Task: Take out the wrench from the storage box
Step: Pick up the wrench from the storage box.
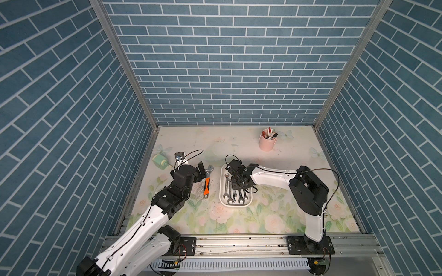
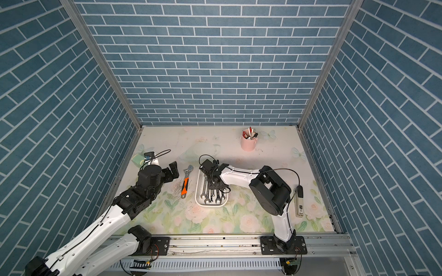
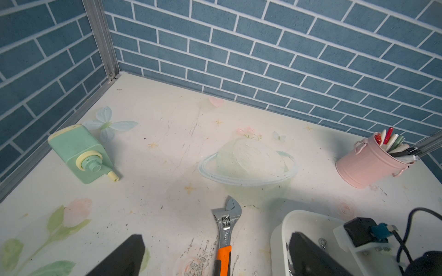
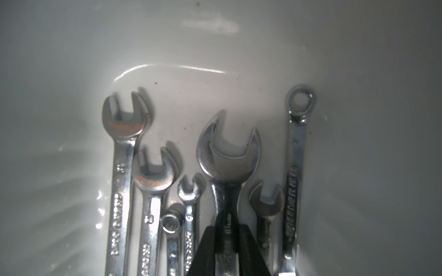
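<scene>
Right jaws pinching largest wrench [image 4: 228, 153], handle cut off, storage box [image 1: 221, 191] half hidden, left jaws spread wide

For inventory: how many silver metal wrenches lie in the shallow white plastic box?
7, abreast in the storage box: long open wrench, shorter open wrench, tiny ring wrench, tiny open wrench, big wrench in the right gripper, dull wrench, long ring wrench. Others may hide.

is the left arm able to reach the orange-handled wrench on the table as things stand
Probably yes: the left gripper is open well above the orange-handled wrench, with nothing between them.
</scene>
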Robot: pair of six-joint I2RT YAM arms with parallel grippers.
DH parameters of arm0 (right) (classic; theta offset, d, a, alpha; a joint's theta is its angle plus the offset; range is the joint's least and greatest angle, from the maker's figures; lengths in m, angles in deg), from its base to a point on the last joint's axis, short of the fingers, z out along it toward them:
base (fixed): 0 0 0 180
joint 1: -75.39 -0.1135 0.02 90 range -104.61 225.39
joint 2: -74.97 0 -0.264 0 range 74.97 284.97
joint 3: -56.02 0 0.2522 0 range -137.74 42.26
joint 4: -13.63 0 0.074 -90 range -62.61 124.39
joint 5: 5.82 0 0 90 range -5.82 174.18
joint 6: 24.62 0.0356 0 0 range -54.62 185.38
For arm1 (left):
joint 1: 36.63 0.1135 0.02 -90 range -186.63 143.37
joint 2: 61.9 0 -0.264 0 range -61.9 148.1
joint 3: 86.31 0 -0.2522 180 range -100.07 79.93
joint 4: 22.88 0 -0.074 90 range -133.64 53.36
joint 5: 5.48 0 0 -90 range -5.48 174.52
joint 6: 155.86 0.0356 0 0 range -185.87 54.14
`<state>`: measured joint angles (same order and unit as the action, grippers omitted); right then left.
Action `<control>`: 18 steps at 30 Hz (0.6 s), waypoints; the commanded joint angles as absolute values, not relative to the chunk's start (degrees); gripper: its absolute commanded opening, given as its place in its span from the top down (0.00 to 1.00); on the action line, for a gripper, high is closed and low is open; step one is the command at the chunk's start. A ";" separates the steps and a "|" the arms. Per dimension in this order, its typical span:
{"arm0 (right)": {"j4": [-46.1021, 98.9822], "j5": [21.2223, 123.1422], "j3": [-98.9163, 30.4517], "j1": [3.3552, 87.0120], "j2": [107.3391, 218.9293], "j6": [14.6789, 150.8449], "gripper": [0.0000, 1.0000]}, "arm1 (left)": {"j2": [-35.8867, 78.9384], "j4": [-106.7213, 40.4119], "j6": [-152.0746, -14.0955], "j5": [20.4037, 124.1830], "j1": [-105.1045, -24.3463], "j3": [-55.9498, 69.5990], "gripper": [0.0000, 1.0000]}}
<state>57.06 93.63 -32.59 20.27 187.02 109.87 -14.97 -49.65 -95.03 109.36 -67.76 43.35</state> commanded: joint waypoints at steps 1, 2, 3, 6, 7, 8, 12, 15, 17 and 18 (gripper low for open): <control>59.63 96.20 -32.98 20.12 183.20 108.26 0.84 | -15.29 -50.28 -95.22 110.11 -67.50 43.81 0.00; 59.80 96.37 -33.13 20.14 182.79 108.19 0.84 | -15.32 -50.33 -95.22 110.19 -67.54 43.76 0.00; 60.03 96.55 -33.31 20.19 182.45 108.18 0.84 | -15.28 -50.28 -95.25 110.17 -67.50 43.80 0.00; 60.97 97.09 -33.91 20.18 181.47 108.02 0.85 | -15.31 -50.37 -95.23 110.10 -67.50 43.78 0.00; 61.28 97.34 -34.14 20.14 181.17 107.96 0.85 | -15.33 -50.43 -95.23 110.11 -67.48 43.81 0.00; 61.72 97.52 -34.51 20.19 180.76 107.87 0.85 | -15.32 -50.48 -95.26 110.10 -67.50 43.78 0.00; 63.38 98.19 -36.12 20.28 179.18 107.32 0.85 | -15.49 -50.66 -95.26 110.21 -67.52 43.89 0.00; 64.98 98.96 -37.61 20.20 177.79 106.80 0.85 | -15.45 -50.70 -95.39 110.10 -67.53 43.94 0.00; 66.11 99.48 -38.47 20.51 176.86 106.69 0.85 | -15.46 -50.70 -95.32 110.14 -67.50 43.89 0.00; 66.53 99.84 -38.88 20.60 176.39 106.63 0.85 | -15.47 -50.70 -95.31 110.15 -67.48 43.89 0.00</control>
